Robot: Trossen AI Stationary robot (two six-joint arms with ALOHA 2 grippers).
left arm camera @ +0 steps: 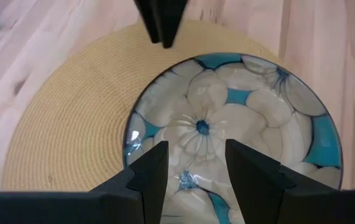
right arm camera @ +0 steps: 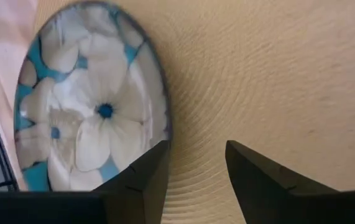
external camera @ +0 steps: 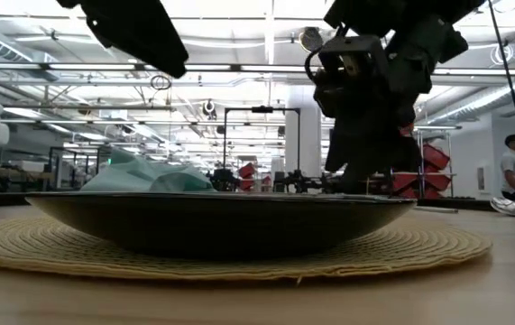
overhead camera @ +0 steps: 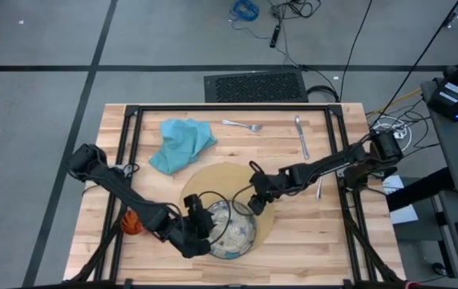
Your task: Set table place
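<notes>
The round tan mat point(external camera: 401, 248) is sitting closest to the low camera, woven in rings, with one plate point(left arm camera: 252, 118) lying on it toward the table's point(overhead camera: 309, 241) near edge, a white flower pattern on turquoise. The left gripper point(left arm camera: 196, 177) is hovering over the plate, fingers apart, holding nothing. The right gripper point(right arm camera: 196, 177) is hanging over the mat just beside the plate, also spread and empty. One blue napkin point(overhead camera: 182, 143), one fork point(overhead camera: 242, 125), one knife point(overhead camera: 301, 135), one round orange object point(overhead camera: 131, 222) are lying around.
</notes>
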